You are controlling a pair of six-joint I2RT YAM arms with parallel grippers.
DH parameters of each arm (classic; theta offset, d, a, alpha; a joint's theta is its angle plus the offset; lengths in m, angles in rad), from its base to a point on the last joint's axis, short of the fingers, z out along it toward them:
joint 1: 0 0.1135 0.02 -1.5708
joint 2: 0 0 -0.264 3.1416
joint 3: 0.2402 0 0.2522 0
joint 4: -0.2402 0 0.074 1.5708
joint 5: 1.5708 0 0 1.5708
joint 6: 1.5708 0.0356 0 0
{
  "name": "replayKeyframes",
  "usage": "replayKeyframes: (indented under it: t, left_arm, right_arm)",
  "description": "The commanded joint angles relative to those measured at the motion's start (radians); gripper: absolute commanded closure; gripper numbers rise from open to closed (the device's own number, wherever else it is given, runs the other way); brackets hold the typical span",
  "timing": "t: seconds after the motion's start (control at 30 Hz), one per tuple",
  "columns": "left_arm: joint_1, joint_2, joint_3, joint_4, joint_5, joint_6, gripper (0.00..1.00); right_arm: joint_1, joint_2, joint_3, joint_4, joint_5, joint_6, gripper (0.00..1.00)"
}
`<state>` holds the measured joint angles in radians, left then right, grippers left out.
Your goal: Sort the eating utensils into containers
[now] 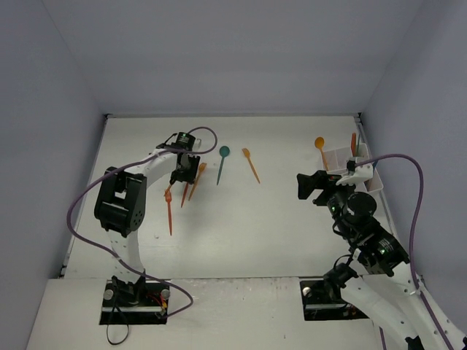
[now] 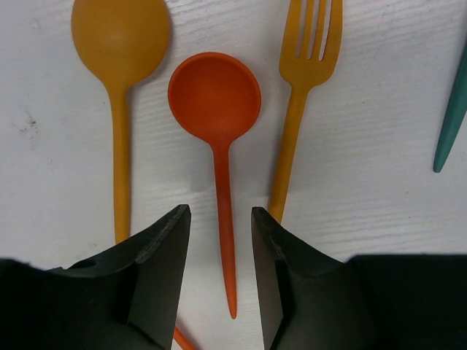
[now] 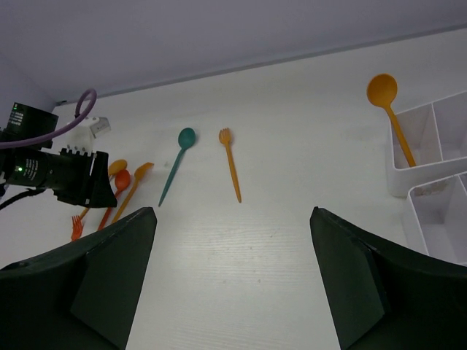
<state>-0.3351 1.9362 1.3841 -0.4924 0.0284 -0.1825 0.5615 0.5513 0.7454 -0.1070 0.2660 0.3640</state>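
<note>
Left gripper [image 2: 219,219]: low over the bench [image 3: 292,240] at the far left, jaws partly apart on either side of a handle. A gap shows on each side, so it grips nothing.
Red-orange spoon [image 2: 215,95]: flat on the bench, bowl pointing away from the wrist, its thin handle running between the left gripper's fingers [image 2: 157,248].
Orange spoon [image 2: 120,36]: just beside the red-orange spoon on one side, lying roughly parallel to it.
Orange fork [image 2: 303,80]: just beside the red-orange spoon on the other side, tines pointing away.
Third orange fork [image 1: 169,208]: on the bench, tines by the end of the orange spoon's handle, nearer the arm bases than that cluster.
Teal spoon [image 3: 186,137]: right of the cluster, apart from it, lying flat.
Second orange fork [image 3: 231,164]: near the teal spoon, toward the middle of the bench.
Right gripper [image 3: 232,219]: held above the bench beside the organizer, jaws spread wide with nothing between them.
White organizer [image 3: 419,182]: at the far right edge of the bench, with open-topped compartments.
Far orange spoon [image 3: 382,90]: leans at the organizer's left side, handle inside a compartment, bowl sticking out past the rim.
</note>
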Motion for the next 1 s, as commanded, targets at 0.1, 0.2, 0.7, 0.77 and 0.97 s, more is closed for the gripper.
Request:
replayKeyframes:
  t: [0.1,0.2,0.7,0.77,0.97]
  left_arm:
    - [0.010,0.051,0.075,0.001,0.009,0.026,0.69]
    - [0.018,0.073,0.082,-0.005,0.006,0.024,0.78]
    - [-0.011,-0.339,0.042,0.010,0.090,0.005,1.00]
    - [-0.060,-0.436,0.048,0.024,0.109,0.007,1.00]
    - [-0.235,-0.577,0.032,0.115,0.149,0.018,1.00]
  right_arm:
    - [-0.006,0.040,0.050,-0.016,0.047,-0.044,0.15]
    - [-0.006,0.055,0.060,-0.021,0.045,-0.049,0.15]
    - [-0.005,0.223,0.237,-0.037,-0.137,-0.096,0.14]
    - [-0.005,0.271,0.278,-0.037,-0.181,-0.084,0.14]
    - [-0.003,0.384,0.403,-0.037,-0.303,-0.042,0.20]
